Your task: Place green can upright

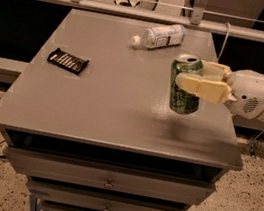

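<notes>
Claw (191, 73) clenched around the green can (183, 99) — smooth aluminium cylinder, silver rim up, nearly upright — just above the matte grey bench (112, 104), right side.

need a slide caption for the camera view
Gripper holds the green can upright above the grey table, a plastic bottle lying behind.

One camera only, set high in front of the grey table (107, 103), tilted down, facing the far railing (138, 13). Mid-range: whole tabletop in frame, drawers (109, 177) along the bottom. Gripper (191, 73) at right centre, clasped round the green can (183, 100).
</notes>
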{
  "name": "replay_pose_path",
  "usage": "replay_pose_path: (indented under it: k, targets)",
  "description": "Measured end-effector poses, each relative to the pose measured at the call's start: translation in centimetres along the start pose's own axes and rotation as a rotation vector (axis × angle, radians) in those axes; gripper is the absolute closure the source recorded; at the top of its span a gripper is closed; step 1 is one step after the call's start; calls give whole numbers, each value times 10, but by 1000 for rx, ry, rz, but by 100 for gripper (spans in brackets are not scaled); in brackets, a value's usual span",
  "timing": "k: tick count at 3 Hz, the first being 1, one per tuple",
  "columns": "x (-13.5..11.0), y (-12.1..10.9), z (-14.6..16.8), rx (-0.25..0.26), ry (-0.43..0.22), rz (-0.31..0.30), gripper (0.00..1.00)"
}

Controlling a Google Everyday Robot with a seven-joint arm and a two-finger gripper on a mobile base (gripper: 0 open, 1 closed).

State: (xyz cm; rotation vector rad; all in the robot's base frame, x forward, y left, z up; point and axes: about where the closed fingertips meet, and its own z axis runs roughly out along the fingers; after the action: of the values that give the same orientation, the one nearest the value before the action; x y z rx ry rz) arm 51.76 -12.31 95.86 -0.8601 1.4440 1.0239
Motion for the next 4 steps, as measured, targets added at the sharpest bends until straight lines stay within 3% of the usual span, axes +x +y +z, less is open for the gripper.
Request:
replay_pose_path:
  k: [1,2,3,4]
  targets:
    - [0,0,0,1,3,-1,100]
    - [-6,0,4,-39,-33,-60,100]
    - [-11,4,9,-90,-80,-169,100]
    - [-3,7,8,-105,-86,-245,100]
